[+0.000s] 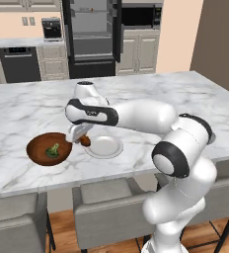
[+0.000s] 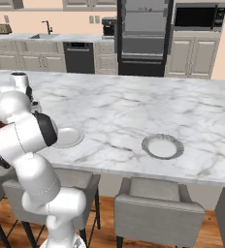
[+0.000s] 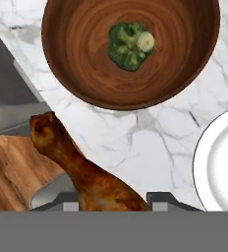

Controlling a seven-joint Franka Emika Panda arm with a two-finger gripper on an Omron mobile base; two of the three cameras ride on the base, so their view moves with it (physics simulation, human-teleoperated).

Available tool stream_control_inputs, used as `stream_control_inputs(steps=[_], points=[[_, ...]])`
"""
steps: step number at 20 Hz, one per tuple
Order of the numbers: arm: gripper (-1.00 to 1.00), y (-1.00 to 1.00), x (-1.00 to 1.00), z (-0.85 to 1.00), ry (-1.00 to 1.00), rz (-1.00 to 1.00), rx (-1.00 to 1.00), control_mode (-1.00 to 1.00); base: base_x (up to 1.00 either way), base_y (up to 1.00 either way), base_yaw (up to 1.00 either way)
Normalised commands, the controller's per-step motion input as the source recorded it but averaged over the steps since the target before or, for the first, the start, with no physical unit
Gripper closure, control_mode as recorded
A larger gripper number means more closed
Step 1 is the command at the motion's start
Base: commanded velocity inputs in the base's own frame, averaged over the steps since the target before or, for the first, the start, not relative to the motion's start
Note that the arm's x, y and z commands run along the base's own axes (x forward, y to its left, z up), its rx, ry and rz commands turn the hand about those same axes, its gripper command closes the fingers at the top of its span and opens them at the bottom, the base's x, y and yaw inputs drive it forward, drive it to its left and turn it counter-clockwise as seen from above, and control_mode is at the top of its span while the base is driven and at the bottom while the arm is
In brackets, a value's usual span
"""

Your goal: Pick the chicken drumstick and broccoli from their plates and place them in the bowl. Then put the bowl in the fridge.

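Gripper (image 3: 114, 199) pinches glossy, knobbly drumstick (image 3: 86, 172) beside round wood-grained bowl (image 3: 86, 74).

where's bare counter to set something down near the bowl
Bare marble lies behind the bowl toward the fridge, and between the two plates. It is crowded where the hand, holding the drumstick, sits between bowl and near plate.

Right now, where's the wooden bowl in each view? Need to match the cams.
Left base view: bowl at lower left on the marble island, broccoli inside, just left of a plate.
Right base view: hidden behind the arm at the left edge; can't place it.
Hand view: bowl across the top, broccoli at its centre.
Shared landmark: that plate, in all three views; white arc at the hand view's right edge.
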Motion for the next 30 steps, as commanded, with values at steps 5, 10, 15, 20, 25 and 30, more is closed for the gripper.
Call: stream_control_inputs(steps=[5,10,15,20,25,30], points=[[1.0,0.64,0.19,0.0,-0.12,0.0,0.0,-1.0,0.0,0.0,0.0],[1.0,0.58,0.33,-0.04,-0.04,0.0,-0.01,-1.0,0.0,0.0,0.0],[1.0,0.46,0.44,-0.09,0.0,0.0,-0.02,-1.0,0.0,0.0,0.0],[1.0,0.3,0.21,-0.12,-0.04,-0.01,-0.01,-1.0,0.0,0.0,0.0],[1.0,0.1,0.01,-0.31,0.0,-0.15,-0.06,-1.0,0.0,0.0,0.0],[1.0,0.03,0.03,-0.42,0.0,-0.13,0.0,-1.0,0.0,0.0,0.0]])
